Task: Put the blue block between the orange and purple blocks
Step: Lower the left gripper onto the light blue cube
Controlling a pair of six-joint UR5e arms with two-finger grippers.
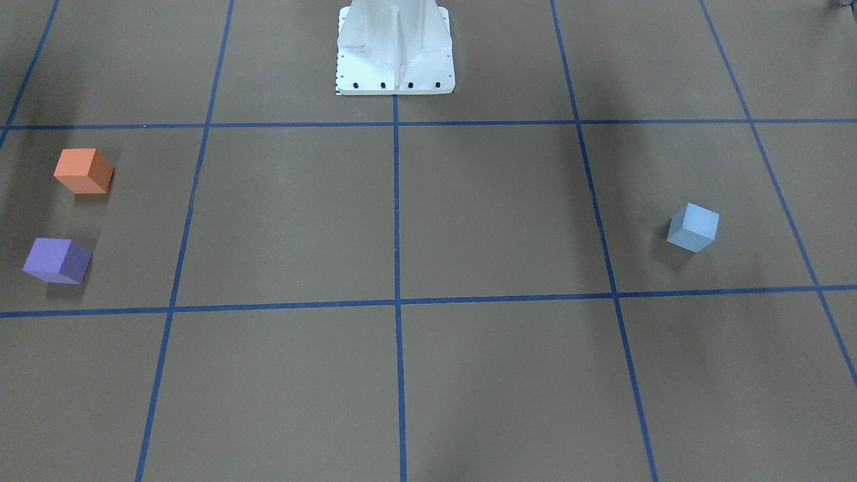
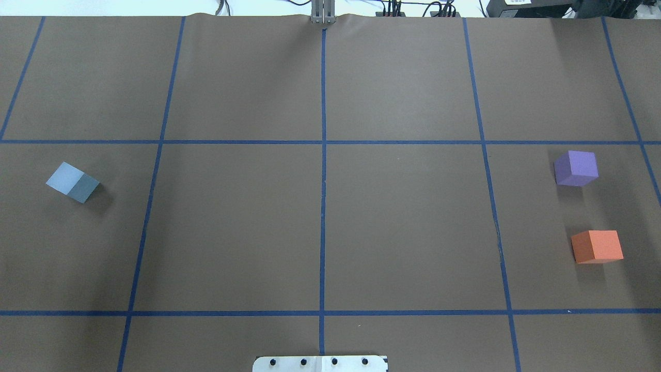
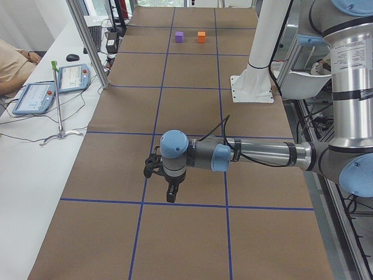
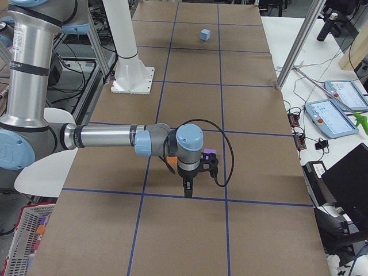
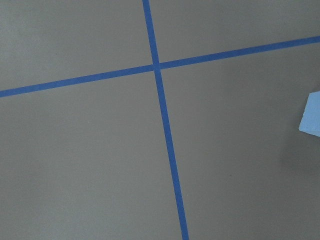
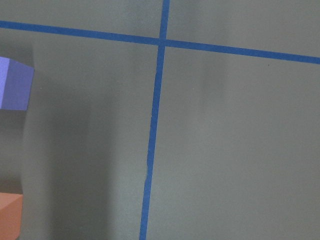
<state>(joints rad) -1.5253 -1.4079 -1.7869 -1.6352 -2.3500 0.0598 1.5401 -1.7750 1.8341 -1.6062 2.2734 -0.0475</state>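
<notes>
The flat worktop (image 2: 232,232) is matte brown paper gridded with blue tape. The left gripper (image 3: 169,194) and right gripper (image 4: 187,190) are empty above the worktop but show only from the side, so I cannot tell whether they are open or closed. Three smooth matte cubes: the blue block (image 2: 72,182) sits skewed near the left edge; the purple block (image 2: 576,168) and orange block (image 2: 597,246) sit apart by the right edge.

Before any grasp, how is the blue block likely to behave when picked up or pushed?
The blue block sits on a flat face, so it should slide rather than roll. Its matte surface probably grips well.
</notes>
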